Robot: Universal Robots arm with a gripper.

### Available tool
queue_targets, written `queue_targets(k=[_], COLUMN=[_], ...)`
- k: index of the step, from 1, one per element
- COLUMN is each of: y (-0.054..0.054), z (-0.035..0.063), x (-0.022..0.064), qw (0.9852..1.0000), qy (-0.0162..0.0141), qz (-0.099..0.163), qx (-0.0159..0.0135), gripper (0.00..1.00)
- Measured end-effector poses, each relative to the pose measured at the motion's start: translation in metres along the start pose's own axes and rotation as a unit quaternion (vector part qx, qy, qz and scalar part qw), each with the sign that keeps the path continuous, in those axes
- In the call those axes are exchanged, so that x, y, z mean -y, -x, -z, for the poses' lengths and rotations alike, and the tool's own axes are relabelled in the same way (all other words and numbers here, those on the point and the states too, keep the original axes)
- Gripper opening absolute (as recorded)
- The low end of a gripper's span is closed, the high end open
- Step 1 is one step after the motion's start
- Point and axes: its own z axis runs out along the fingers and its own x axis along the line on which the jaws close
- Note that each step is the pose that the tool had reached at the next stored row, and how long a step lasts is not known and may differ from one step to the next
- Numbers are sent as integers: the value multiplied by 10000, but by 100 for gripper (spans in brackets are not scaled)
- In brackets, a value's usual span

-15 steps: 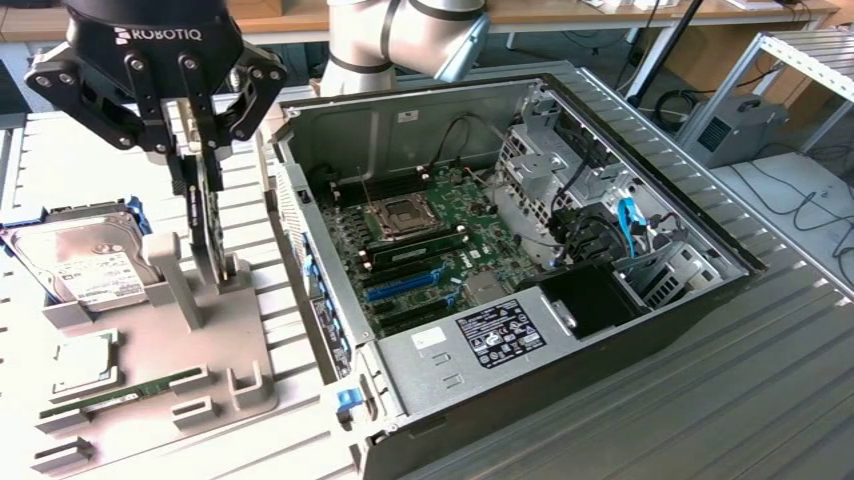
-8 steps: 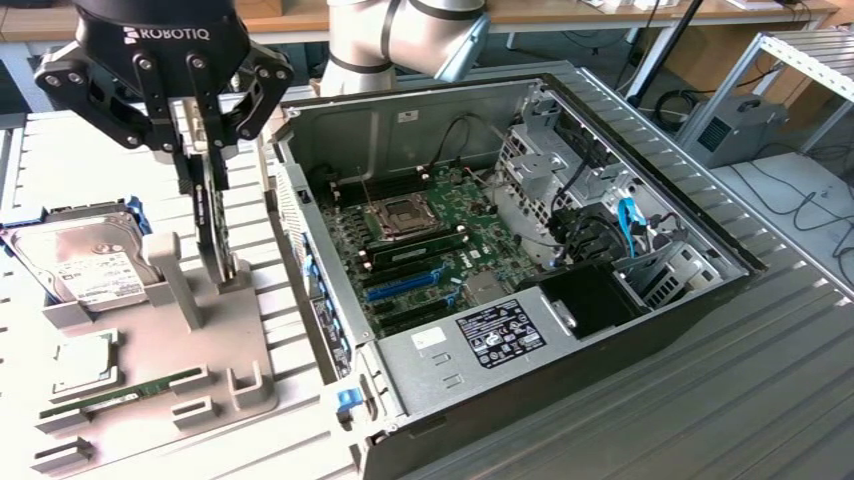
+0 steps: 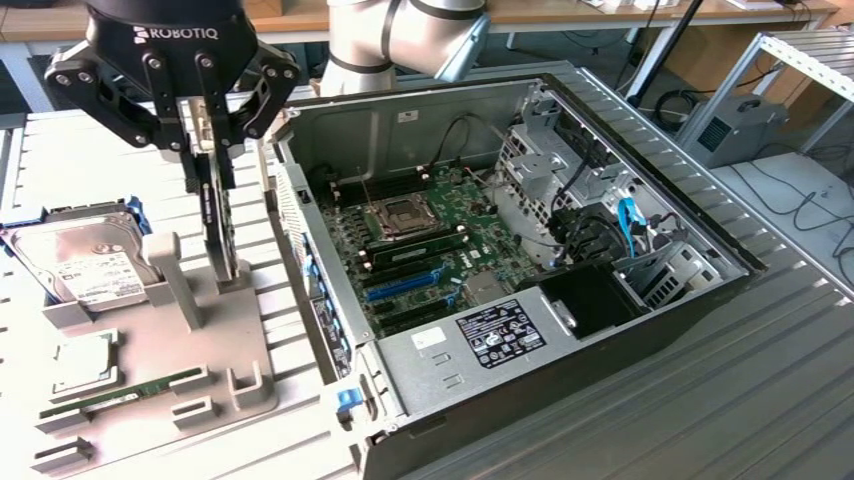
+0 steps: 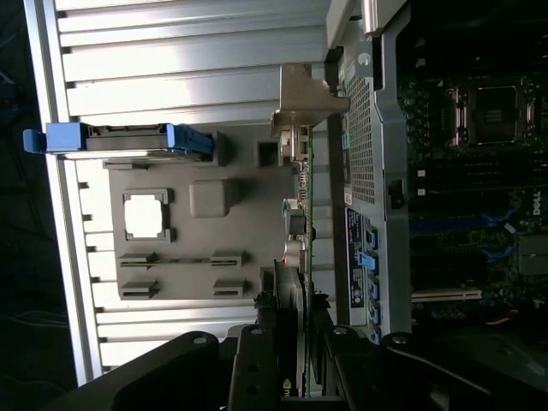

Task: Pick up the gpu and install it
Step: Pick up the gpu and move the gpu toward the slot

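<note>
Exterior view: your gripper (image 3: 203,140) is clamping the gpu (image 3: 220,230), which is hanging upright beneath the jaws. The computer case (image 3: 387,125) is sitting just beside them.

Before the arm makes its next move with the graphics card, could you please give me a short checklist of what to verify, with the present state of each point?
1. End effector closed on the top edge of the graphics card: ok.
2. Card hangs roughly upright in the grip: ok.
3. Card's lower end clear of the gray holder: cannot tell; it sits close to the holder's posts.
4. Computer case open on its side, board exposed: ok.
5. Blue slots on the board free of other cards: ok.
6. Card positioned above the case: not ok; it is beside the case, over the holder.
</note>
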Motion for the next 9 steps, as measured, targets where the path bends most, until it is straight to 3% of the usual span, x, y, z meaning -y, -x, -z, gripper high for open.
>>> queue_targets(k=[9], y=[39], z=[1], x=[-3], qw=[10000], qy=[0], qz=[0], qx=[0], gripper=[26])
